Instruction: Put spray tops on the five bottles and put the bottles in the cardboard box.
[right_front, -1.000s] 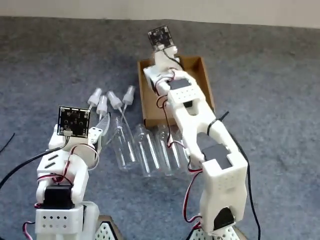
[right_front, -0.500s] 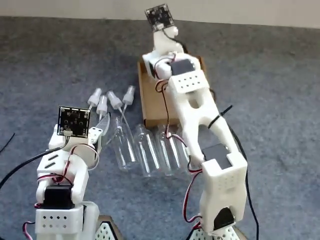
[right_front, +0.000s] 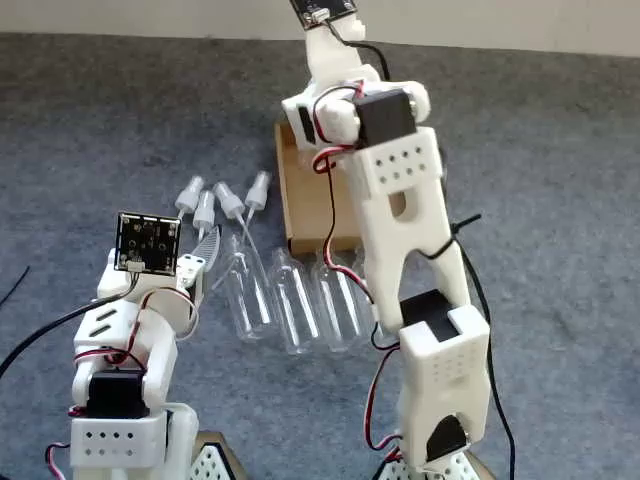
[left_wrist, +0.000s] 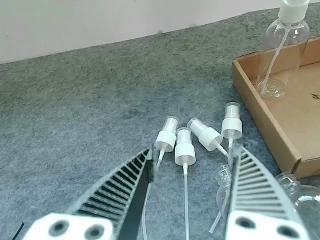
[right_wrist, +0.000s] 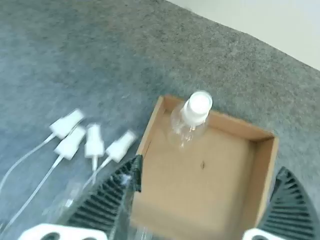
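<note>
Here we recorded the left gripper (left_wrist: 192, 152) parted and unloaded above loose spray tops (left_wrist: 207, 136). The right gripper (right_wrist: 207, 172) was spread wide, unloaded, over the cardboard box (right_wrist: 225, 195).

Looks like a robotics lab: white printed arms (right_front: 420, 250) with bare wiring (right_front: 329, 210) on a grey felt-covered counter (right_front: 560, 150), plain wall (left_wrist: 100, 20) behind.

Left gripper (left_wrist: 192, 151) in the foreground, jaws apart, four loose spray tops (left_wrist: 205, 136) between them on the grey bench (left_wrist: 75, 110). Cardboard box (left_wrist: 260, 112) in the background, one capped bottle (left_wrist: 280, 55) upright inside. Uncapped bottles (left_wrist: 300, 192) lie just beside the box.
</note>
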